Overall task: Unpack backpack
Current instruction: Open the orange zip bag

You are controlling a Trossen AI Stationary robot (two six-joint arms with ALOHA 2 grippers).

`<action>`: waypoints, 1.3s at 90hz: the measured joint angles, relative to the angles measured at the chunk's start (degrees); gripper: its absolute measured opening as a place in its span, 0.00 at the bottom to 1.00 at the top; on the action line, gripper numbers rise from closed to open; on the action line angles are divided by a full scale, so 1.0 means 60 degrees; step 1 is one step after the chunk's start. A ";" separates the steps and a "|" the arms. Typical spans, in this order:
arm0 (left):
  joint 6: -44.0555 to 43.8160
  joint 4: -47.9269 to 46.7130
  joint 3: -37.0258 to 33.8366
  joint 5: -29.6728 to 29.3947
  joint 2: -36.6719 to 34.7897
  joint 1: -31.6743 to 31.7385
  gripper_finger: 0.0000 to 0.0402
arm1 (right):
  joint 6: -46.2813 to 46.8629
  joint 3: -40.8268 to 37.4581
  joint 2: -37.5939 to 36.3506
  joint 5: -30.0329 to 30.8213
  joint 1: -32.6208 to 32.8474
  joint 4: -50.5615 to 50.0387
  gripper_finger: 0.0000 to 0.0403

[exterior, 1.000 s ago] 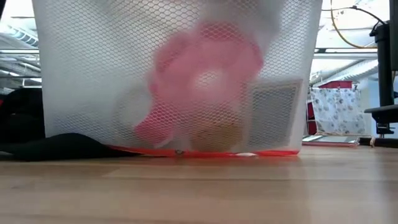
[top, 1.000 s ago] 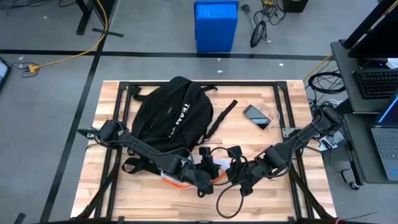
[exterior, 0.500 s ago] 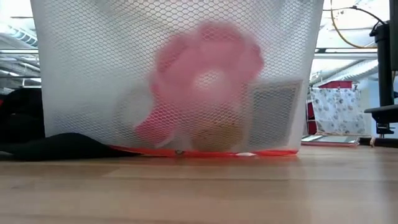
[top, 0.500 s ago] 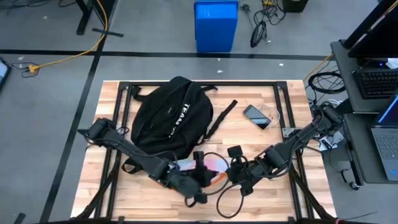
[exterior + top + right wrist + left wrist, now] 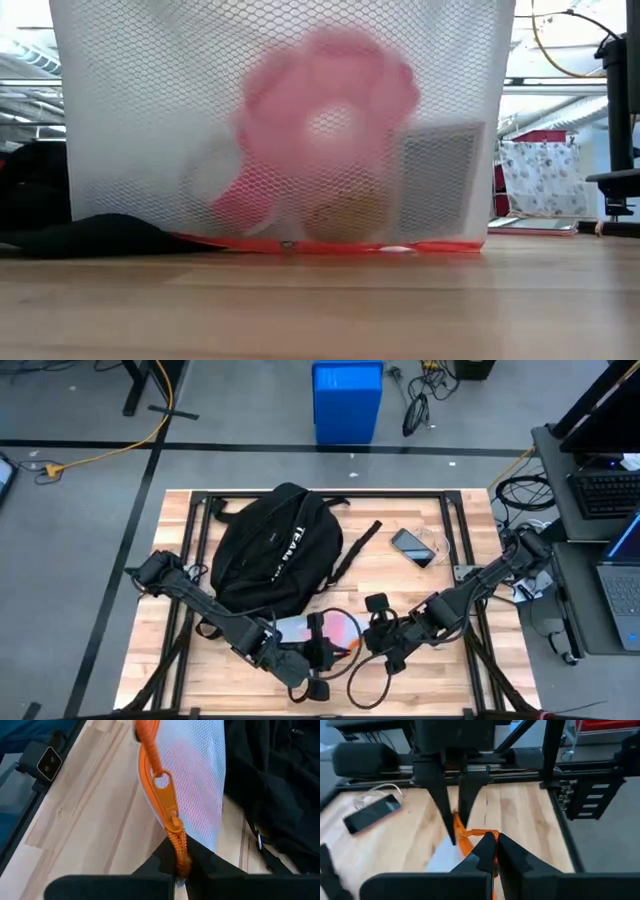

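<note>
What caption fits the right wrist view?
Right gripper shut on the mesh pouch's orange zipper, beside the backpack.

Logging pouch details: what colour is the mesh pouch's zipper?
Orange; the zipper on the white mesh pouch shows best in the right wrist view.

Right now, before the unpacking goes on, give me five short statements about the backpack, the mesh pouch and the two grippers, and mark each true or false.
1. The large black fabric backpack lies on the wooden table. True.
2. The white mesh pouch with orange zipper sits inside the backpack. False: it is out, in front of the backpack.
3. The right gripper is shut on the pouch's zipper. True.
4. The black smartphone lies on top of the backpack. False: it lies on the table beside it.
5. The left gripper is closed on the pouch's orange edge. True.
</note>
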 joint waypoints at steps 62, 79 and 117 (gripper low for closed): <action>-0.1118 -0.0657 -0.0004 0.0365 0.1126 -0.0015 0.00 | 0.0243 -0.0029 0.0018 0.0029 -0.0102 -0.0119 0.00; -0.1118 -0.0993 -0.0001 0.0358 0.1126 -0.0011 0.00 | 0.0248 -0.0030 0.0018 0.0029 -0.0102 -0.0110 0.00; -0.1381 -0.2235 0.0000 0.0370 0.0864 -0.0106 0.00 | 0.0261 -0.0033 0.0022 0.0036 -0.0102 -0.0258 0.00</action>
